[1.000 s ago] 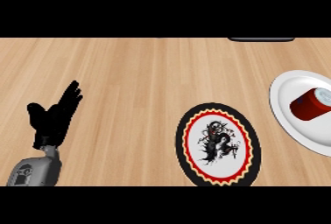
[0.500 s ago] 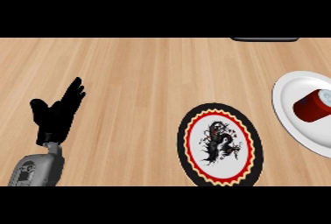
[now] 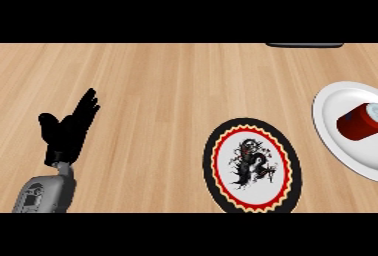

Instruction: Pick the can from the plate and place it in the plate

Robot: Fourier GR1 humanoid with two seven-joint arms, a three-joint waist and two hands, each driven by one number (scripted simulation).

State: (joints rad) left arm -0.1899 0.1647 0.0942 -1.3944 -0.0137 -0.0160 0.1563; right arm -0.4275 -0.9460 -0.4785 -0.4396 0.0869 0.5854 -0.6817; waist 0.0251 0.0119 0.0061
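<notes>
A red can (image 3: 359, 122) with a pale lid lies tilted on a plain white plate (image 3: 334, 131) at the right edge of the head view. A second plate (image 3: 252, 165), black-rimmed with a red ring and a dark dragon figure on white, sits at lower centre on the wooden counter. My left hand (image 3: 68, 131) rests open at the lower left, fingers straight and pointing up, far from both plates. The right hand does not show.
A dark flat object (image 3: 304, 45) peeks in at the counter's far edge, upper right. Bare wood (image 3: 170, 90) stretches between my left hand and the plates.
The whole scene has drifted slightly to the right in view, so the white plate and can sit closer to the right edge. My left hand keeps its pose.
</notes>
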